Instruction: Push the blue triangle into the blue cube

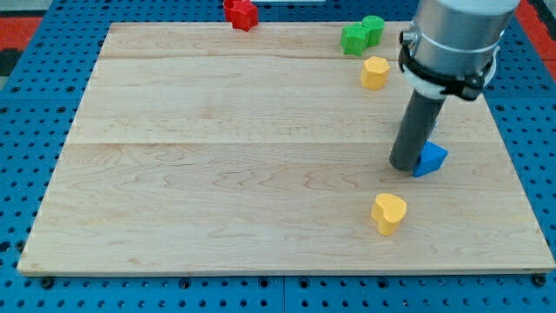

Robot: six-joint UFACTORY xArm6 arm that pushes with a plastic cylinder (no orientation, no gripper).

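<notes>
One blue block (432,158) shows at the view's right, with angled faces; its exact shape is hard to make out. My tip (406,168) rests on the board right against the block's left side, and the dark rod covers the block's left part. I see no second blue block; the rod and the arm above it may hide one.
A yellow heart block (388,213) lies below and left of my tip. Another yellow block (375,72) sits above it, near the arm. Two green blocks (361,35) touch near the board's top edge. A red star block (241,14) sits at the top edge. The wooden board (217,174) rests on blue pegboard.
</notes>
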